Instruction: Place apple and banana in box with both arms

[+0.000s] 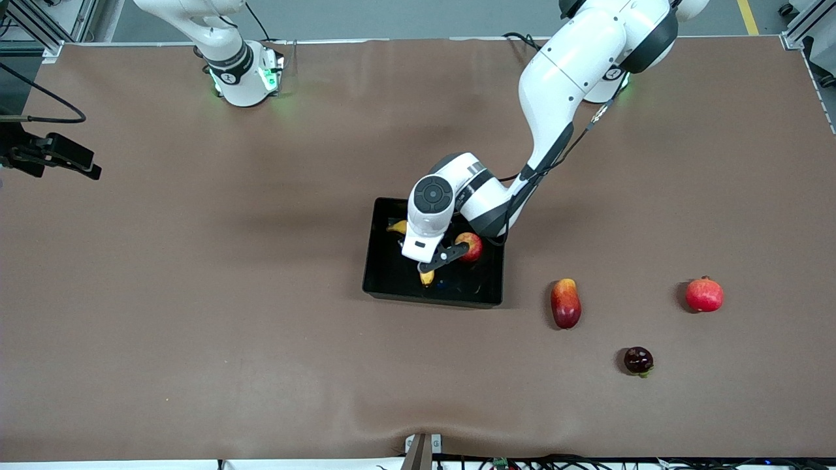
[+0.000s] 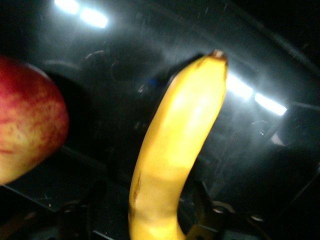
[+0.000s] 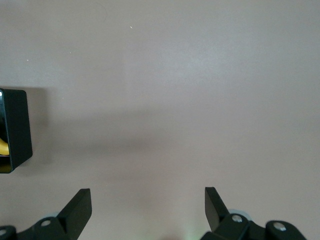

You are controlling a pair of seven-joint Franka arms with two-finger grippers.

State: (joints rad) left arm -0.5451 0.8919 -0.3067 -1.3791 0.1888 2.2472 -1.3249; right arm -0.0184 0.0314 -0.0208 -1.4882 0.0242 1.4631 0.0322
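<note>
The black box (image 1: 385,287) sits mid-table. In it lies the apple (image 1: 470,247), red with yellow streaks, which in the left wrist view shows close up as the apple (image 2: 27,130). The yellow banana (image 1: 426,277) is also in the box, its middle hidden under the left hand. My left gripper (image 1: 432,264) is low over the box and open. The banana (image 2: 175,150) runs between its fingers, with a dark gap on one side, at the left gripper (image 2: 142,215). My right gripper (image 3: 148,210) hangs open and empty over bare table beside the box (image 3: 15,130).
Toward the left arm's end of the table lie a red-yellow mango-like fruit (image 1: 565,303), a plain red round fruit (image 1: 704,294) and a small dark fruit (image 1: 638,360). A black device (image 1: 52,156) juts in at the right arm's end.
</note>
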